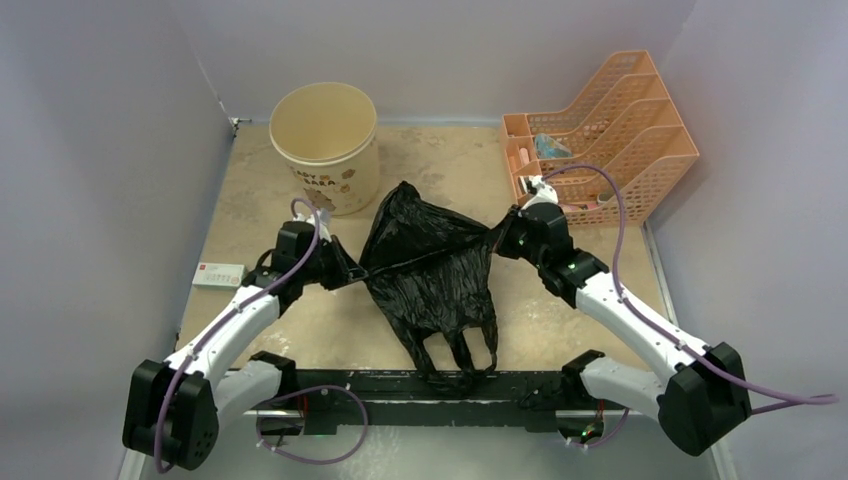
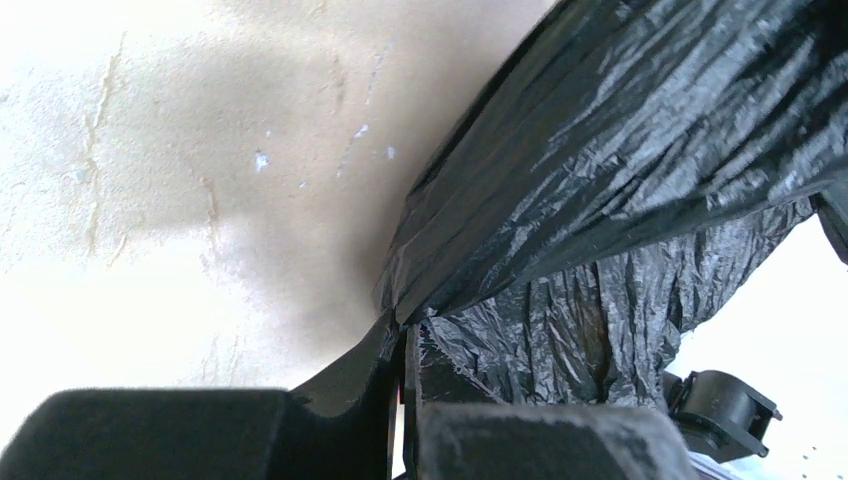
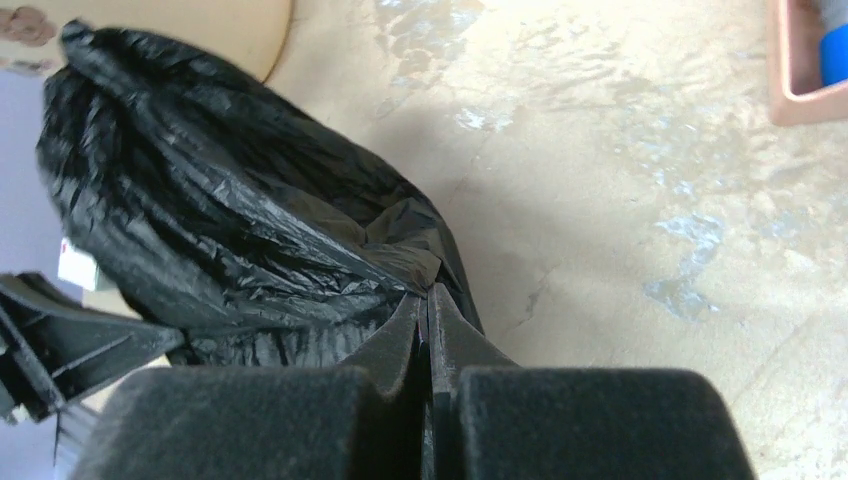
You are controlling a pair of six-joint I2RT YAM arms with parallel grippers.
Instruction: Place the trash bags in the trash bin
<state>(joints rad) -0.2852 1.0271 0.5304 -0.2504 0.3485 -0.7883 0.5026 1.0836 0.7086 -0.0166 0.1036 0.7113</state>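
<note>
A black crinkly trash bag (image 1: 430, 265) hangs stretched between my two grippers above the middle of the table, its two loop handles drooping toward the near edge. My left gripper (image 1: 355, 272) is shut on the bag's left edge (image 2: 520, 180), film pinched between its jaws (image 2: 408, 325). My right gripper (image 1: 497, 238) is shut on the bag's right edge (image 3: 220, 230), the film bunched at its tips (image 3: 428, 292). The cream round trash bin (image 1: 324, 146) stands upright at the back left, open mouth up, just behind the bag's top corner.
An orange mesh desk organiser (image 1: 600, 135) with small items stands at the back right, close behind my right wrist. A small white and red box (image 1: 219, 275) lies at the table's left edge. Purple walls close the sides and back.
</note>
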